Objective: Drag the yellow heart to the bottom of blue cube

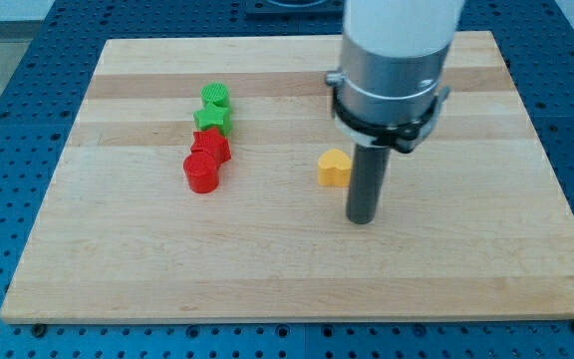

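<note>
The yellow heart [334, 168] lies near the middle of the wooden board [118, 269]. My tip [364, 219] rests on the board just to the right of the heart and a little below it, close beside it; I cannot tell if they touch. No blue cube shows in the view; the arm's grey and white body [392, 60] covers part of the board's upper right.
A column of blocks stands left of centre: a green cylinder [215, 98] at the top, a green star [213, 120] under it, a red star [210, 148], and a red cylinder [201, 172] at the bottom. A blue perforated table surrounds the board.
</note>
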`<act>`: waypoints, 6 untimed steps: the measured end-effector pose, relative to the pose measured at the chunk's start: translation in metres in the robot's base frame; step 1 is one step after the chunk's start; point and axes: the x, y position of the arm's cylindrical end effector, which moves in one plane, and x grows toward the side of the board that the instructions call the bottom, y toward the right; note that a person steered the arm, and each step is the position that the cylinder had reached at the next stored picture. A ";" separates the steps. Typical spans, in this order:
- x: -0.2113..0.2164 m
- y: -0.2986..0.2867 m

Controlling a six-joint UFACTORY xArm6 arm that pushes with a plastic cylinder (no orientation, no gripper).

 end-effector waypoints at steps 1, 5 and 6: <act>-0.002 -0.023; -0.051 -0.042; -0.051 -0.022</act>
